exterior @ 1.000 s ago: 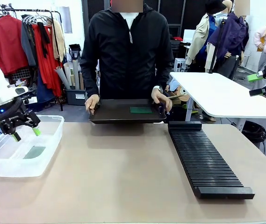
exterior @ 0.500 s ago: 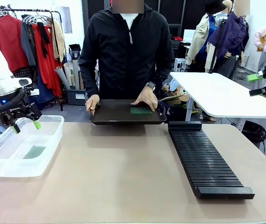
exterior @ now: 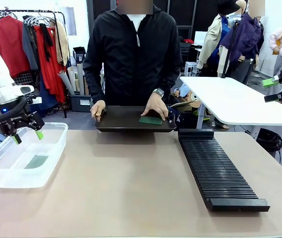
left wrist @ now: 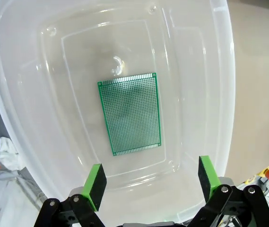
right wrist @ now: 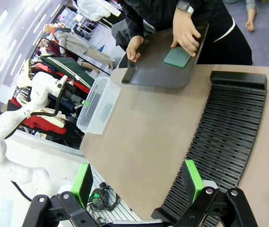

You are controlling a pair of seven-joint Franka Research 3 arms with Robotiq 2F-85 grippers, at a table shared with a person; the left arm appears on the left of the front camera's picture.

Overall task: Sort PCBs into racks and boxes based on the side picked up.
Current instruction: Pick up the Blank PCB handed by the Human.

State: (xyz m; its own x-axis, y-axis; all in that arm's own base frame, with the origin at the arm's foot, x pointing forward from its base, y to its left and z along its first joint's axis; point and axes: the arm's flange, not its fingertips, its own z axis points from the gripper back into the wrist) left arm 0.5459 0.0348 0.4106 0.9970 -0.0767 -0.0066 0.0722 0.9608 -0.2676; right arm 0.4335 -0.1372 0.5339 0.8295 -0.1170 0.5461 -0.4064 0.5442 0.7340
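Observation:
A dotted green PCB [left wrist: 130, 113] lies flat on the bottom of the clear box [exterior: 12, 176] at the table's left. My left gripper [exterior: 28, 136] hangs open just above the box's far rim, nothing between its green pads [left wrist: 95, 181]. At the far edge a person holds a dark tray [exterior: 123, 124] and rests a hand [exterior: 155, 105] on another PCB [exterior: 150, 120] lying in it. The long black slotted rack [exterior: 219, 171] lies on the right. High up to the right of the rack, my right gripper [right wrist: 136, 182] is open and holds nothing.
A second white table [exterior: 235, 101] stands behind the rack at the right. Clothes racks and other people fill the background. The wide tan tabletop [exterior: 126, 183] lies bare between the box and the rack.
My left gripper has risen a little out of the box, still open. The person's hand moved from the tray's edge onto the PCB and nudged it slightly.

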